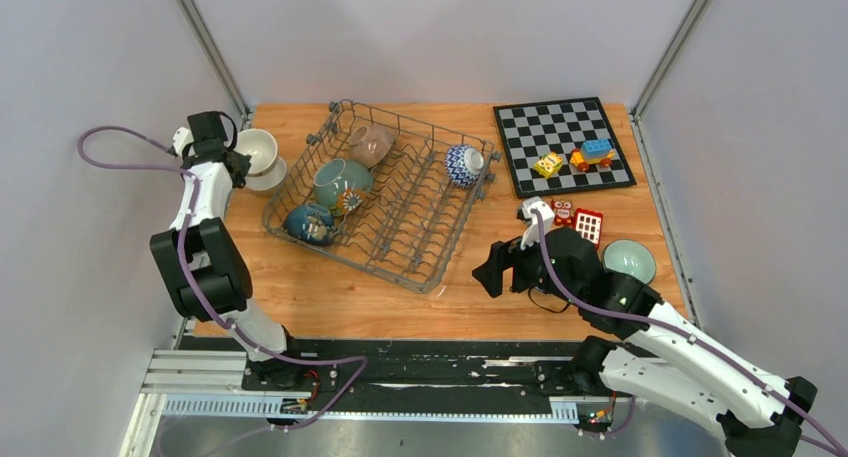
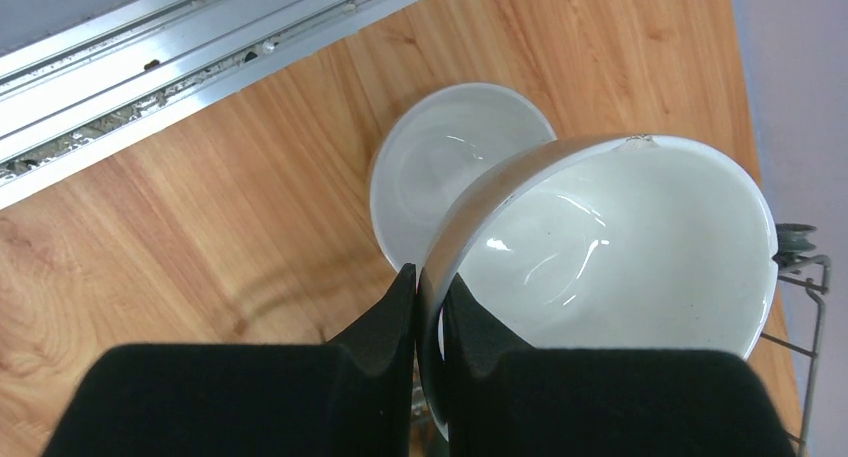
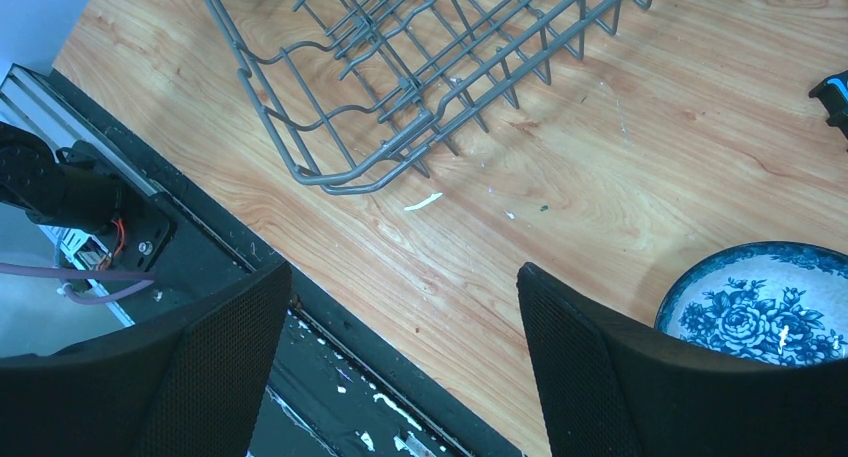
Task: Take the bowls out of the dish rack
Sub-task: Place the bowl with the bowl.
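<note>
Left gripper (image 2: 428,277) pinched a white bowl (image 2: 620,247) by its rim above a second white bowl (image 2: 440,167), at nine o'clock of the dish rack (image 1: 300,162), probably for stacking; right gripper (image 3: 402,272), spread and empty, hung at four o'clock.

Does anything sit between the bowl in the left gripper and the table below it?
Yes. A second white bowl stands on the table beneath it, left of the dish rack; the held bowl, pinched by its rim in the left gripper, overlaps it. Nothing else shows between them.

Corner of dish rack (image 3: 412,129) and blue-flowered bowl (image 3: 760,312) on wooden table (image 3: 600,187)
</note>
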